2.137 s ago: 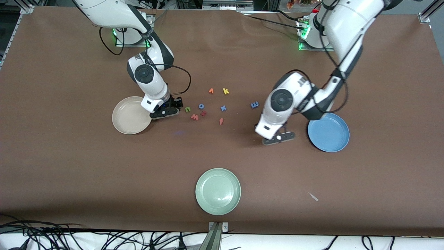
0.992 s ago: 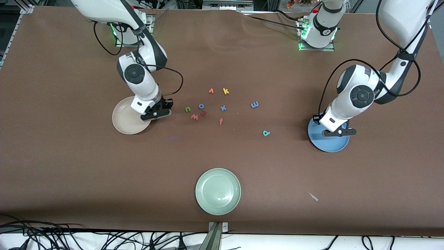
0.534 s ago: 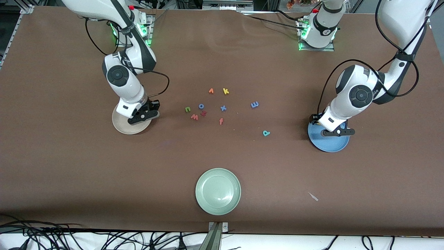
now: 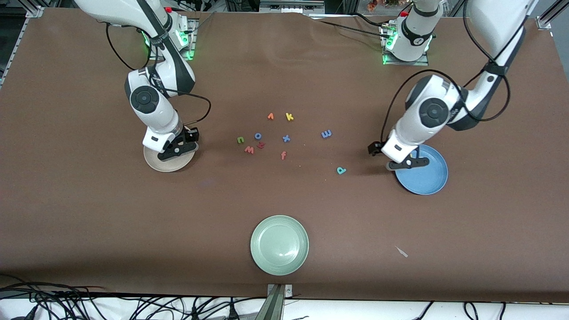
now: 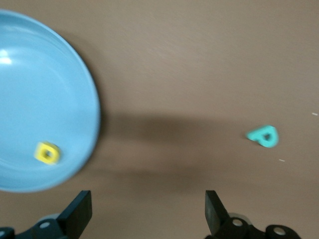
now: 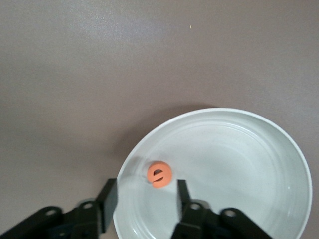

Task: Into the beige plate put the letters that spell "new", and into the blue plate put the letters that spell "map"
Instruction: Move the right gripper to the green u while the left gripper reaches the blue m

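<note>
Left claw (image 4: 406, 163) shifted toward the teal p (image 4: 341, 170), fingers spread.

- Both arms have glossy white shells with dark grey-black joint bands.
- Each wrist carries a round dark grey cap with a small centre mark.
- Thin black cables loop loosely along each forearm.
- The bases sit on metal plates and glow green.
- A small red part shows on top of each base.
- The left gripper (image 4: 406, 164) and right gripper (image 4: 177, 151) have black fingers (image 5: 76, 215) with small pale screw heads.
</note>
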### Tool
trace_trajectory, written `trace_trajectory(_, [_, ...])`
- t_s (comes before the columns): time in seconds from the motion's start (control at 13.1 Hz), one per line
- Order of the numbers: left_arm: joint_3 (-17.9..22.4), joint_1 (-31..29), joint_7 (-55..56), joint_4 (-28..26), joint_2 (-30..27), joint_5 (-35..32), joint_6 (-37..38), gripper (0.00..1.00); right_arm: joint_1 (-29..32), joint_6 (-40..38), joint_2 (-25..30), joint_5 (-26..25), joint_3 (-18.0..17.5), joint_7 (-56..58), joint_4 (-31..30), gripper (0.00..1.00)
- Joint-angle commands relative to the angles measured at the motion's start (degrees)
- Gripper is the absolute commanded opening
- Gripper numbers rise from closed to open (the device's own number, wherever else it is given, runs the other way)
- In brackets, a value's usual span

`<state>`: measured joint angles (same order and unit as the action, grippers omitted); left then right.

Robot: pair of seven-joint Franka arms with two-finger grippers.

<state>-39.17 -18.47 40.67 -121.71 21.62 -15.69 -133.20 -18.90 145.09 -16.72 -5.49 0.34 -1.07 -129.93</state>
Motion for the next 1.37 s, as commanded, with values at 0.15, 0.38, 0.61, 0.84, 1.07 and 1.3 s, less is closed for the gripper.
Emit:
trace_trajectory(0.15, [-0.03, 8.53, 15.72, -0.20, 2.64, 1.10, -6.36, 1.00, 0.10, -0.59, 0.90, -0.31, -3.13, -11.36, -0.15, 0.72])
trace_trajectory(0.38, [0.15, 12.92, 23.81, -0.28, 5.01, 0.40, -8.55, 1.00, 0.01, -0.25, -0.24, -0.39, -9.55, -25.34, 0.29, 0.72])
trace_trajectory(0.61, [0.50, 16.18, 27.60, -0.46, 6.41, 0.31, -9.97, 1.00, -0.43, 0.89, -2.78, -0.57, -14.66, -36.51, 2.75, 0.72])
trace_trajectory(0.84, [0.68, 17.94, 33.39, -0.11, 9.83, -6.25, -9.98, 1.00, -1.92, 5.63, -6.03, -2.93, -15.90, -40.05, 3.19, 0.72])
trace_trajectory(1.07, [0.68, 18.65, 39.81, 0.42, 13.27, -13.99, -10.24, 0.98, -2.72, 6.35, -7.88, -8.73, -15.90, -44.27, 3.19, 0.72])
trace_trajectory(1.3, [0.68, 18.65, 41.50, 0.33, 13.54, -14.72, -10.24, 0.91, -2.80, 8.90, -9.56, -12.87, -15.90, -47.00, 3.19, 0.71])
